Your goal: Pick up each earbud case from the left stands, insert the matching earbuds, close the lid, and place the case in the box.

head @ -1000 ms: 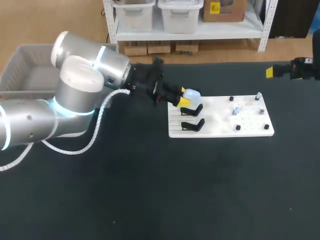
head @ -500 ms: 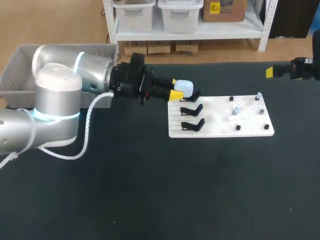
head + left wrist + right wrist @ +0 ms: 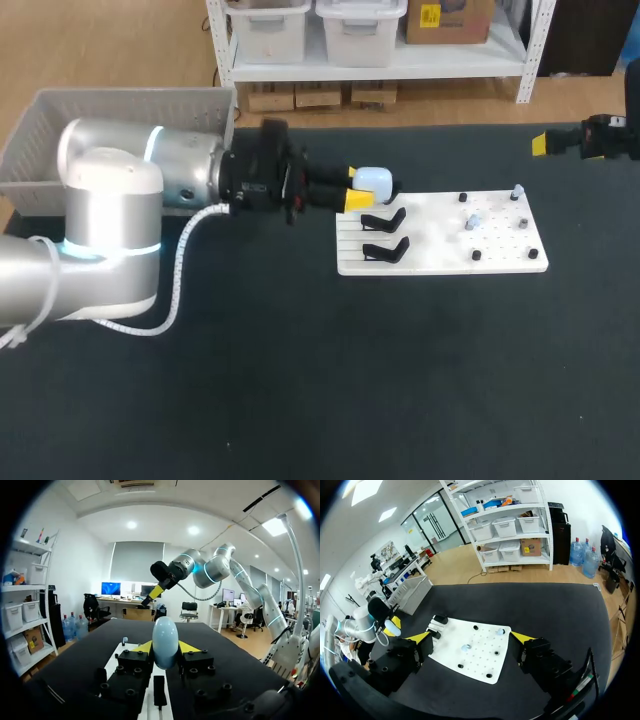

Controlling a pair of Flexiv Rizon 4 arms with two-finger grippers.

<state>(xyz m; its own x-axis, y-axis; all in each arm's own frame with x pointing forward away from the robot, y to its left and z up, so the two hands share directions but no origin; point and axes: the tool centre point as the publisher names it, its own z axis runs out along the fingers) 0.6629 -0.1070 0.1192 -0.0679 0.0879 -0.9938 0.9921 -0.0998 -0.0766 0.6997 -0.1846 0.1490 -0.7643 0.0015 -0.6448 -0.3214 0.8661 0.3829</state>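
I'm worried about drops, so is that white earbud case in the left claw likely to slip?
Possibly: the earbud case looks smooth, glossy and rounded, so it could slide in the left claw. It holds its shape, so it is likely rigid, and probably light.

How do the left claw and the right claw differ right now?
The left claw is shut on the pale blue rounded plastic earbud case; the right claw is open and empty. The left claw is at the white pegged board's stand end; the right claw is well clear of the board. Both have yellow tips.
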